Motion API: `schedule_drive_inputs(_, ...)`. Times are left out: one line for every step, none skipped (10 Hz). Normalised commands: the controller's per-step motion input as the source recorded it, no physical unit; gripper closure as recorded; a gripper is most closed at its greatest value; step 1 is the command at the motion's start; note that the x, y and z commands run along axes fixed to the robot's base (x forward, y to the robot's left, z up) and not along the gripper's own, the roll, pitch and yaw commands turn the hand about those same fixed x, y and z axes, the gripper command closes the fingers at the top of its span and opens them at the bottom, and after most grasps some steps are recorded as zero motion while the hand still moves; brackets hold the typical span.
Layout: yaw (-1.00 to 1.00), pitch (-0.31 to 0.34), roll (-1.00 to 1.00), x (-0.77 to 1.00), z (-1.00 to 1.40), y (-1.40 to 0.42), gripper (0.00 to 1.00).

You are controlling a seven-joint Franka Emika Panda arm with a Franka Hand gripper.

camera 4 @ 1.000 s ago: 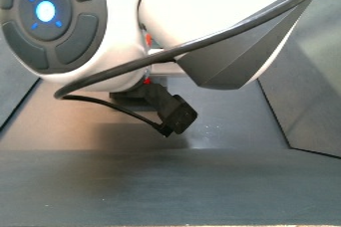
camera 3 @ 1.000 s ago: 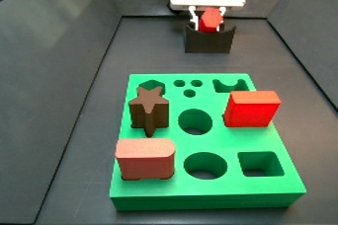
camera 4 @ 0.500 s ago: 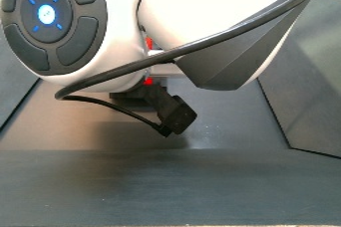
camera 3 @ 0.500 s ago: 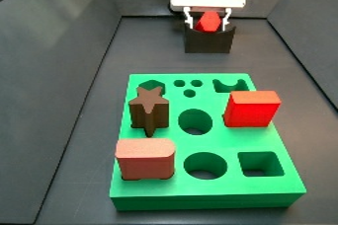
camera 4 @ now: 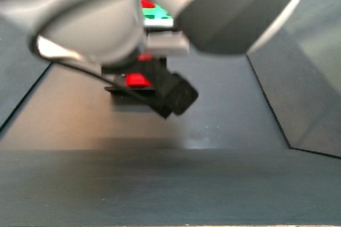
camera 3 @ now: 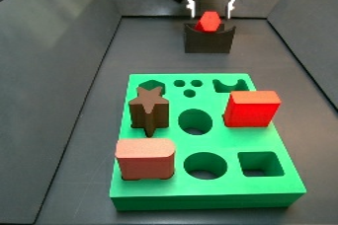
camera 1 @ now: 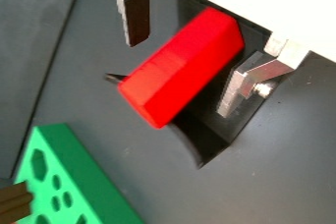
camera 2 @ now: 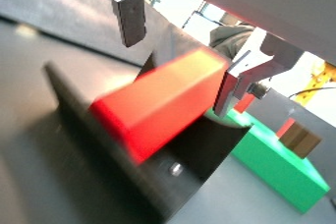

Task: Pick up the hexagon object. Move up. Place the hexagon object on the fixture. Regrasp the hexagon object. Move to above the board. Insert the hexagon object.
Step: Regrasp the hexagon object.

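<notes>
Wrist views show you the hand (camera 1: 197, 56) open, fingers (camera 1: 133, 14) clear of the hexagon object (camera 1: 182, 67). It sits in the fixture (camera 3: 208, 38) notch, 12 o'clock of the board (camera 3: 207, 175).

Robot lab test cell: dark walled bench (camera 3: 79, 120), green shape-sorting board (camera 3: 211, 191), end effector (camera 3: 211, 7) above fixture (camera 3: 209, 39)

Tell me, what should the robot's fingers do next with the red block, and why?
Probably come back down and close on the hexagon object for the regrasp. It sits in the notch of the fixture, and the gripper hovers just above it, open, with its fingers apart on either side and not touching. The board comes later.
</notes>
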Motion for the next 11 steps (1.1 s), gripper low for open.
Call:
schedule_drive_inputs(0.04, 0.048, 0.03, -0.05, 0.94, 0.0, 0.0)
schedule_drive_inputs(0.02, 0.054, 0.02, -0.04, 0.69, 0.0, 0.0)
schedule_drive_inputs(0.01, 0.054, 0.02, -0.04, 0.49, 0.0, 0.0)
schedule_drive_inputs(0.0, 0.053, 0.02, -0.03, 0.3, 0.0, 0.0)
schedule_drive_inputs(0.01, 0.051, 1.0, -0.1, 0.88, -1.0, 0.0)
schedule_drive_inputs(0.01, 0.05, 1.0, -0.09, 0.83, -1.0, 0.0)
schedule_drive_inputs(0.01, 0.041, 1.0, -0.11, 0.8, -1.0, 0.0)
schedule_drive_inputs(0.01, 0.031, 1.0, -0.13, 0.7, -0.99, 0.0)
schedule_drive_inputs(0.01, 0.028, 1.0, -0.1, 0.48, -0.82, 0.0)
schedule_drive_inputs(0.01, 0.027, 1.0, -0.08, 0.33, -0.71, 0.0)
schedule_drive_inputs(0.01, 0.025, 1.0, -0.02, 0.06, -0.39, 0.0)
